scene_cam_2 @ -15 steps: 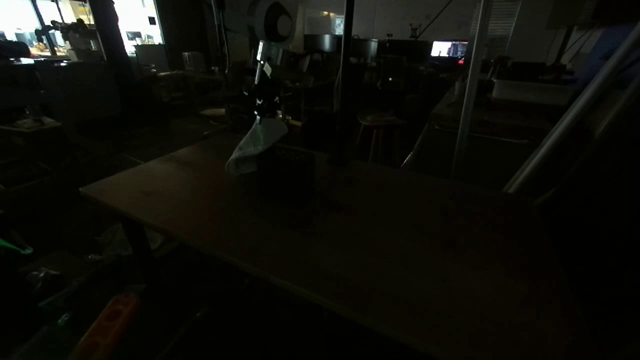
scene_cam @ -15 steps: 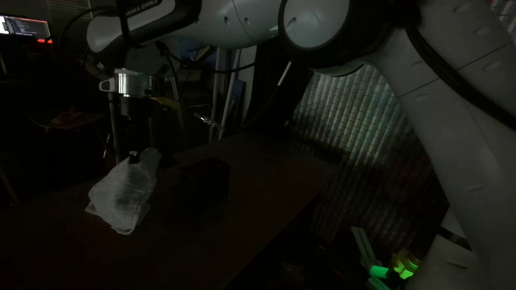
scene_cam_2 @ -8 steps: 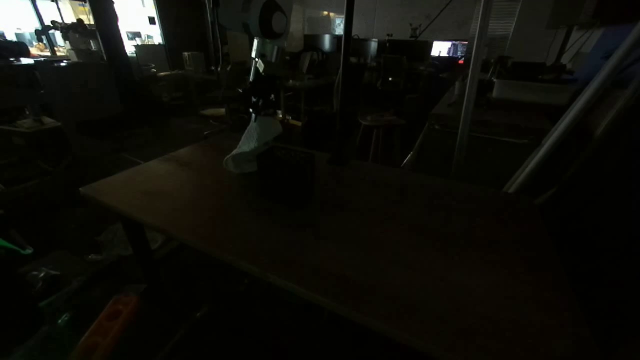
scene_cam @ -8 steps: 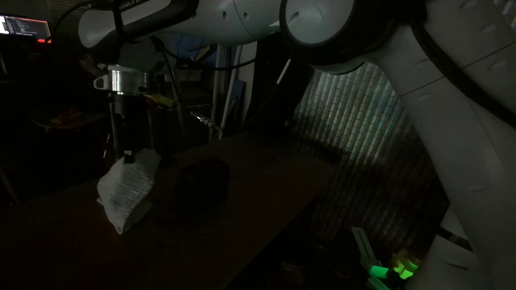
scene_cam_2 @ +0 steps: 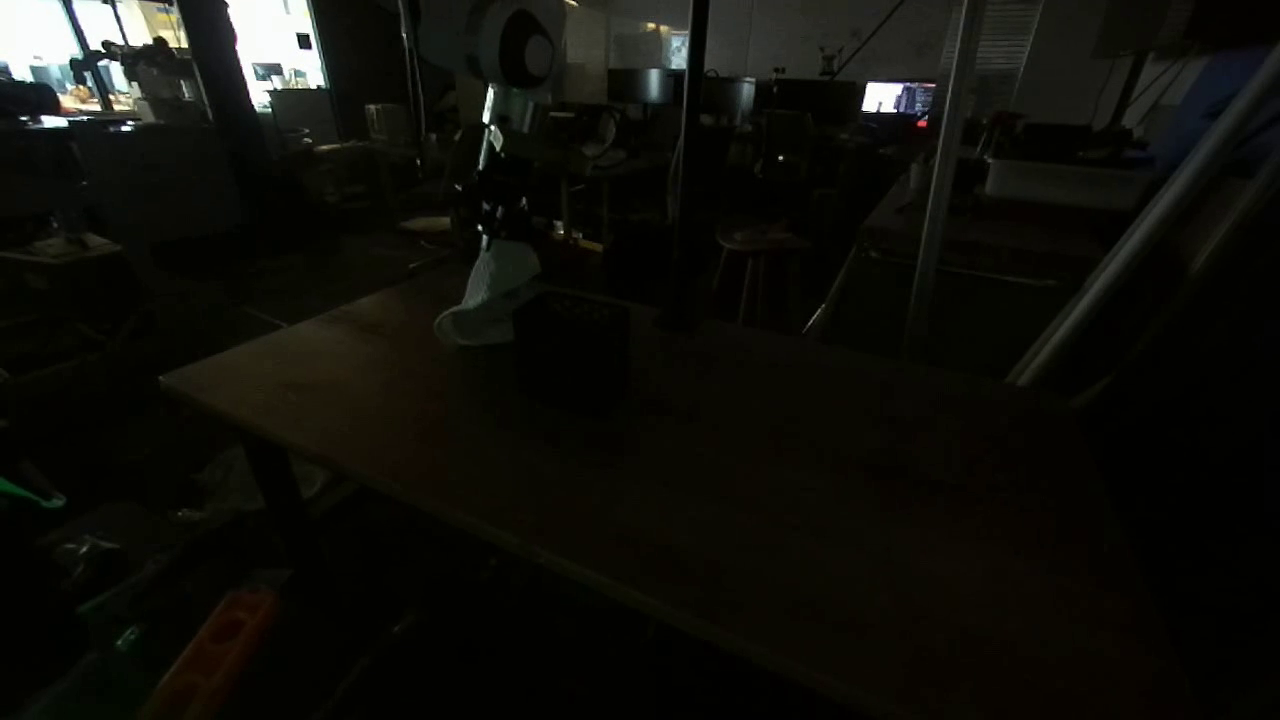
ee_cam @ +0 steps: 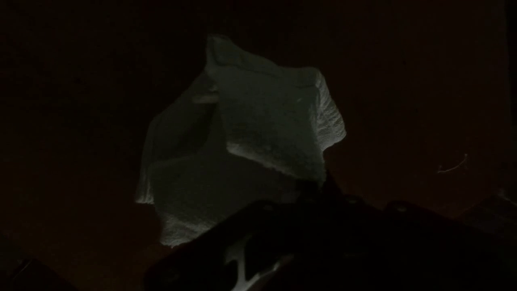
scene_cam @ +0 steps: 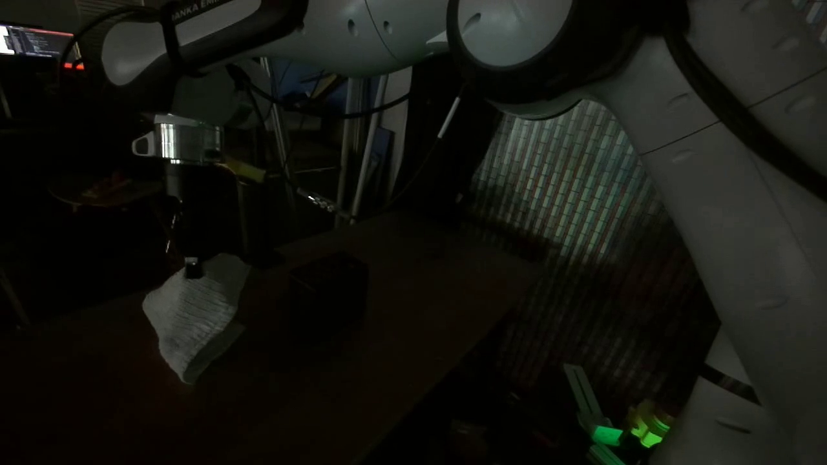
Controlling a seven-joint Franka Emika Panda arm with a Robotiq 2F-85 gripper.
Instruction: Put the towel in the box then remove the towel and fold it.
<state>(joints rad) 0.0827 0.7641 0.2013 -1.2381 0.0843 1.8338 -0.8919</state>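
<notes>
Pale ribbed towel [scene_cam: 194,313] drooping near dark box [scene_cam: 329,294].

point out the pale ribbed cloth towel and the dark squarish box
Pale ribbed cloth towel [scene_cam: 194,316], in an exterior view: ribbed middle
Dark squarish box [scene_cam: 331,297], in an exterior view: side wall

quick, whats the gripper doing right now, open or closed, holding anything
Gripper: closed, jaws pinching the towel.
</notes>
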